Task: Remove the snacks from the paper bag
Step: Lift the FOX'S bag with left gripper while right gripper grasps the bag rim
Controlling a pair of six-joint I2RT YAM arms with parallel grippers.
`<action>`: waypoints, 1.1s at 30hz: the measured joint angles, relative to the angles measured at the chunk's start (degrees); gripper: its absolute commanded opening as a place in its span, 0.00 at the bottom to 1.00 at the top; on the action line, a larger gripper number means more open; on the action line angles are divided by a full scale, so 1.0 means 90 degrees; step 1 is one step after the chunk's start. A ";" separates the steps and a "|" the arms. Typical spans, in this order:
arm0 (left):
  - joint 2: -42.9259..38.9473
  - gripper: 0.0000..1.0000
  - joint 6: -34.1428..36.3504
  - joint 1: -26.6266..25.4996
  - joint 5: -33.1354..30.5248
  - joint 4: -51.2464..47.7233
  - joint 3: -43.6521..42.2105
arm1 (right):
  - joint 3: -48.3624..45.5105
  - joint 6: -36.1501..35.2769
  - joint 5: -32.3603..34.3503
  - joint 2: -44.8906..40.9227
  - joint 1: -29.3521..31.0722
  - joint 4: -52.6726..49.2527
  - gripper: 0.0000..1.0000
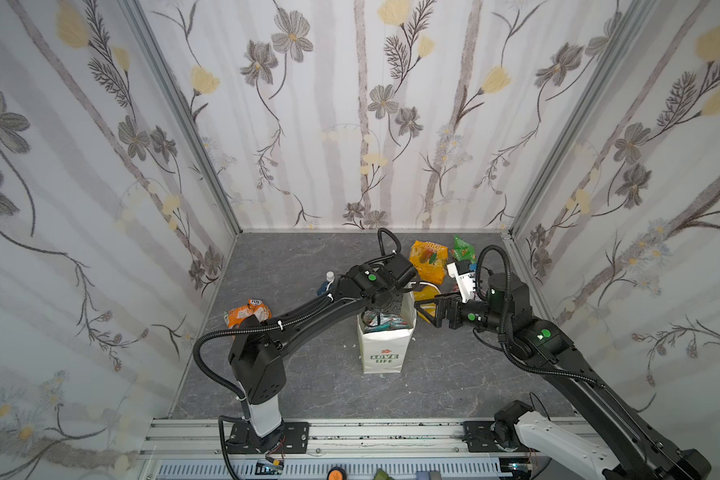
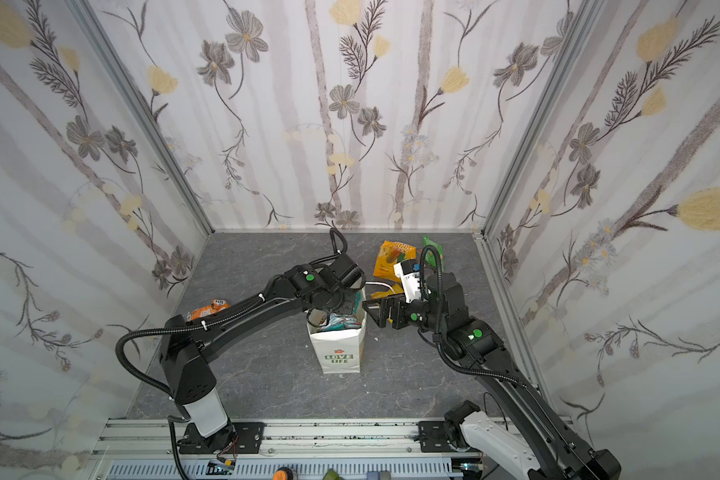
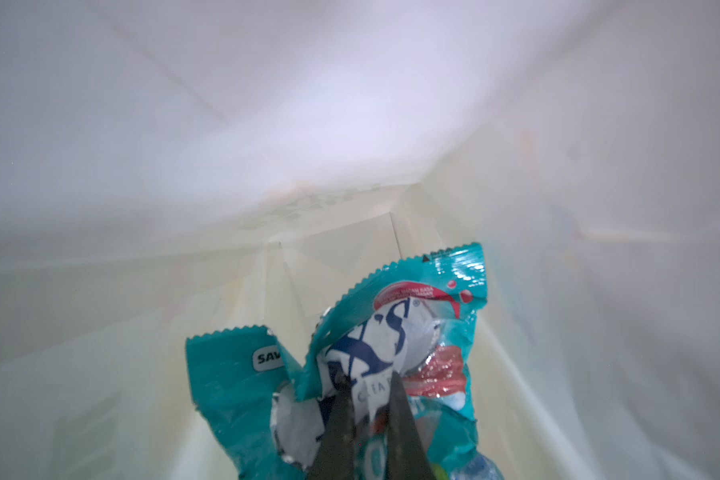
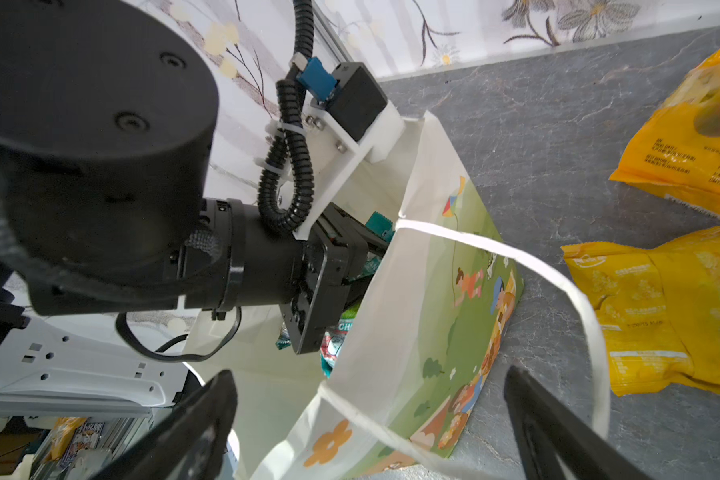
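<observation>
Two black arms (image 1: pixel 308 313) carry green dots (image 1: pixel 372 277), ribbed black cables (image 1: pixel 203 368) and white base links (image 1: pixel 265 415).

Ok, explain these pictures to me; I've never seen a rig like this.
A left arm and a right arm work over a grey table, each ending in a gripper. Two pictures look down from above; two come from wrist cameras. A paper bag stands mid-table. The left gripper is inside it, shut on a teal packet. The right gripper hangs open beside the bag. An orange packet, a green packet and a yellow packet lie beyond it.
</observation>
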 measured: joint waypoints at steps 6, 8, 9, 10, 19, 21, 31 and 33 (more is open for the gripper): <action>-0.0192 0.00 0.0124 0.0000 -0.0163 -0.0211 0.0430 | 0.0236 0.0092 0.0153 -0.0240 0.0000 0.0029 0.99; -0.0277 0.00 0.0143 0.0000 -0.0202 -0.0265 0.0534 | 0.0255 0.0141 0.0272 -0.0338 0.0000 0.0049 0.99; -0.0325 0.00 0.0163 0.0000 -0.0206 -0.0287 0.0580 | 0.0265 0.0180 0.0308 -0.0386 0.0000 0.0070 0.99; -0.0386 0.00 0.0163 -0.0002 -0.0211 -0.0311 0.0624 | 0.0277 0.0189 0.0316 -0.0440 0.0000 0.0092 0.99; -0.0928 0.00 0.0308 -0.0029 -0.0335 -0.0420 0.1030 | 0.0301 0.0408 0.0488 -0.0792 0.0000 0.0381 0.99; -0.0981 0.00 0.0359 -0.0034 -0.0376 -0.0430 0.1173 | 0.0291 0.0461 0.0478 -0.0797 0.0000 0.0491 0.99; -0.0512 0.00 0.0481 -0.0061 -0.0478 -0.0656 0.1501 | -0.0238 0.0695 0.0576 0.0051 0.0000 0.0787 0.99; -0.0503 0.00 0.0483 -0.0073 -0.0461 -0.0690 0.1564 | -0.0393 0.0733 0.0571 0.0192 -0.0005 0.0843 0.99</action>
